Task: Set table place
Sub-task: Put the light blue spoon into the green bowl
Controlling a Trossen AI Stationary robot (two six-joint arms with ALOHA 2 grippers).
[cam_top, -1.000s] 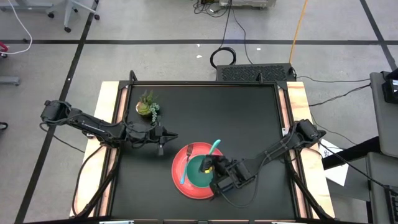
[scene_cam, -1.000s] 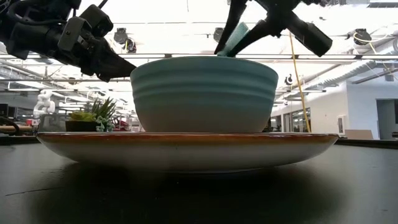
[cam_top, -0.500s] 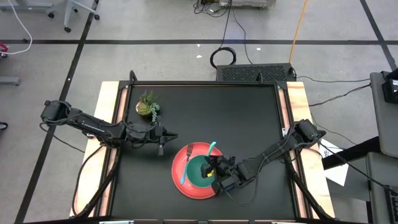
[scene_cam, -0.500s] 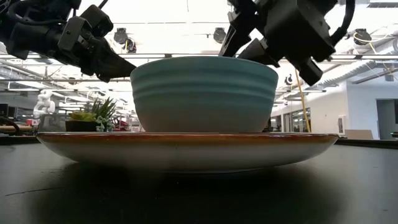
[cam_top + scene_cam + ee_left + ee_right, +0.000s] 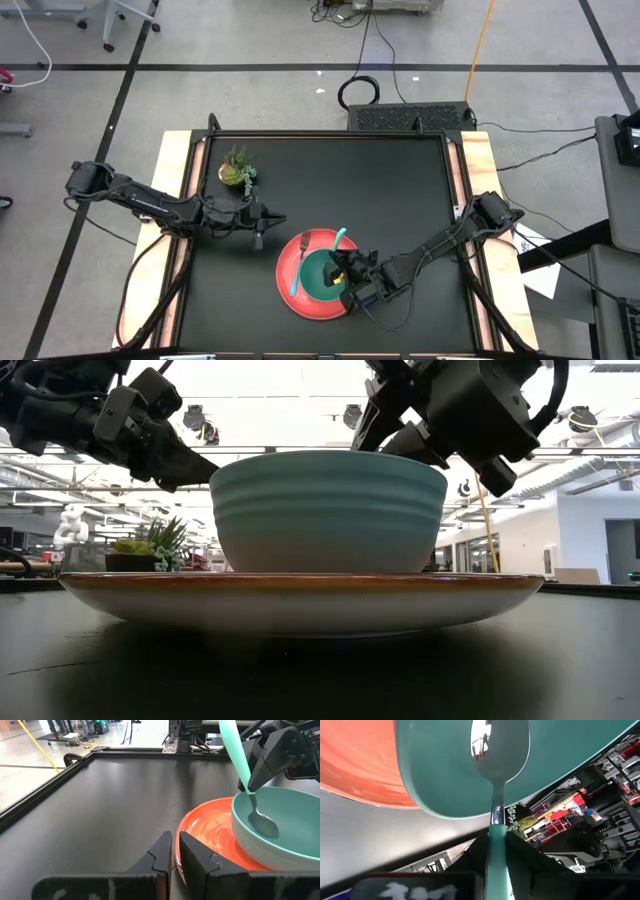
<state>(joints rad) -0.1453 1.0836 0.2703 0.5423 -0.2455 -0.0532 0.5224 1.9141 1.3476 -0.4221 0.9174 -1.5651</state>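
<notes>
We are holding the spoon (image 5: 243, 775) in the right gripper (image 5: 349, 272), fingers clamped on its light-blue handle, with the metal bowl end resting on the inside floor of the teal-green bowl (image 5: 325, 275). The spoon's long axis is running steeply up out of the bowl: head down at the bowl's floor, handle slanting up toward the far side of the table (image 5: 330, 180). We are judging that the coming move turns on this: the spoon head is already touching down inside the bowl, straight below the gripper, so release or lay-down is the next call.

The bowl is sitting centred on the red plate (image 5: 290, 293), at the near middle of the table. The fork (image 5: 298, 268) is lying on the plate just beside the bowl, on the side toward the left arm, its handle pointing to the near edge.

The left gripper (image 5: 258, 238) is waiting over bare table beside the plate, fingers nearly together and holding nothing. The right arm is the one at the bowl.

The potted plant (image 5: 238, 171) is standing well apart from the plate, at the far left corner.

We are reading no brands, labels or writing.
</notes>
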